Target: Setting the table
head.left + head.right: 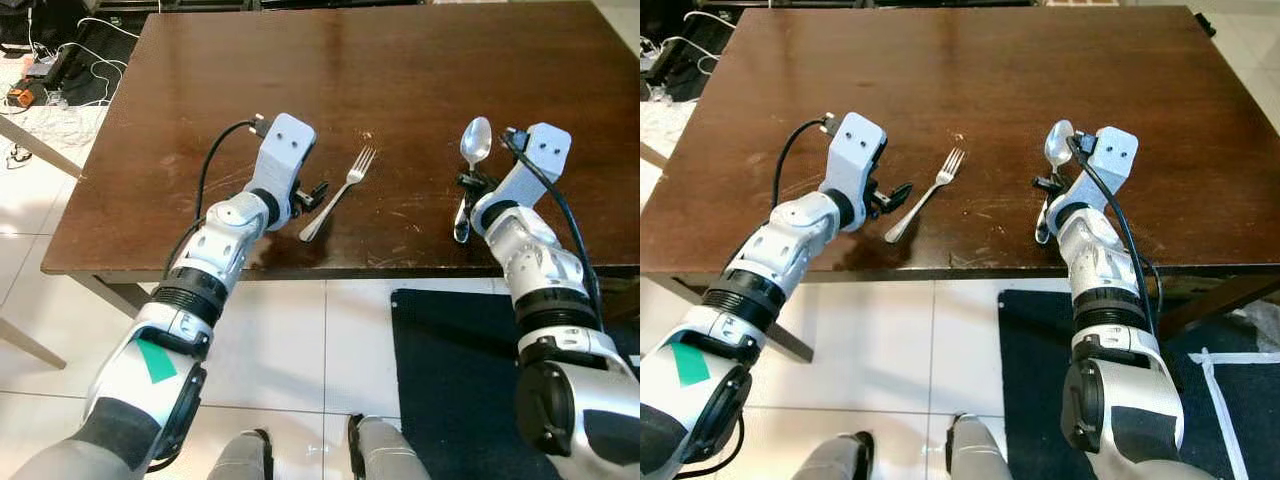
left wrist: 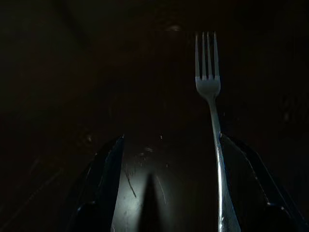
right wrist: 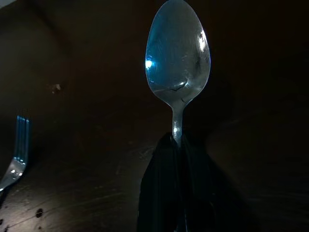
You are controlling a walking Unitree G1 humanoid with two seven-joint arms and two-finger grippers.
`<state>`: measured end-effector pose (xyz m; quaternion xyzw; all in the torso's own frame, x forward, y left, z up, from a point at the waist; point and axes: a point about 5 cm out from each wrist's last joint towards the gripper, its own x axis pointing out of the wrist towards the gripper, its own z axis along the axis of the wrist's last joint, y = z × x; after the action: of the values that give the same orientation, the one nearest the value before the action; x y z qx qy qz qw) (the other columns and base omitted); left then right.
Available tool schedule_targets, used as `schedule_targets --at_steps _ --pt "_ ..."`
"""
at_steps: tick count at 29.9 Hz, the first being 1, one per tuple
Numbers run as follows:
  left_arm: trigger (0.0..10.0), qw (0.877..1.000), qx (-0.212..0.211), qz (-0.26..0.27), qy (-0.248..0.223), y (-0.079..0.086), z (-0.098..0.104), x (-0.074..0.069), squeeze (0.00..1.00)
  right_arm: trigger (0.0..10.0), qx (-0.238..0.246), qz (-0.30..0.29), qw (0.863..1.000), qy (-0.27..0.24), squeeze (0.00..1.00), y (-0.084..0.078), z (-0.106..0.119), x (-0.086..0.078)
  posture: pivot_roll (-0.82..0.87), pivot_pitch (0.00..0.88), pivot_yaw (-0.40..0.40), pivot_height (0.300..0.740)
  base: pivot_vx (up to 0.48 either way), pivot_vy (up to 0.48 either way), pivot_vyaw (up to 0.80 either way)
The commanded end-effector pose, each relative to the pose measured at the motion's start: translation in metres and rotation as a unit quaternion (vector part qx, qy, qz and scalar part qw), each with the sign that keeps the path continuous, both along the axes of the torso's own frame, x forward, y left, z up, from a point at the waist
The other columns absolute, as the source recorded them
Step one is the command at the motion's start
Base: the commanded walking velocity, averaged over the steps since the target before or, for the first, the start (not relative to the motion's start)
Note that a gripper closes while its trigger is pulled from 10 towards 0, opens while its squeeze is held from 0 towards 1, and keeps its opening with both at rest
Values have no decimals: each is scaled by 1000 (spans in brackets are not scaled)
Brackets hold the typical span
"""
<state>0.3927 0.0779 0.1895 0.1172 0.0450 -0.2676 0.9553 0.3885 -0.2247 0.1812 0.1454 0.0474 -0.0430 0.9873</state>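
A silver fork (image 1: 340, 188) lies on the dark wooden table (image 1: 400, 70), tines pointing away from me. My left gripper (image 1: 312, 195) sits low at the fork's handle end, open. In the left wrist view the handle of the fork (image 2: 208, 87) runs along the inside of one finger (image 2: 246, 164), and the other finger stands well apart. My right gripper (image 1: 470, 185) is shut on the handle of a silver spoon (image 1: 476, 140), near the table's front right. The spoon's bowl (image 3: 177, 53) points away from me. Whether the spoon touches the table I cannot tell.
The table's near edge (image 1: 300, 272) runs just under both forearms. A dark mat (image 1: 450, 380) lies on the white tiled floor at my right. Cables and small devices (image 1: 50, 75) clutter the floor at the far left, beside a light wooden leg (image 1: 35, 148).
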Motion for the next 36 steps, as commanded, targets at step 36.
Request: schedule_targets --at_steps 36 --pt "10000 1000 -6 -11 -1 -6 -4 5 0 10000 -2 -12 1000 2 0 -2 -3 -4 45 175 122 740 0 63 0"
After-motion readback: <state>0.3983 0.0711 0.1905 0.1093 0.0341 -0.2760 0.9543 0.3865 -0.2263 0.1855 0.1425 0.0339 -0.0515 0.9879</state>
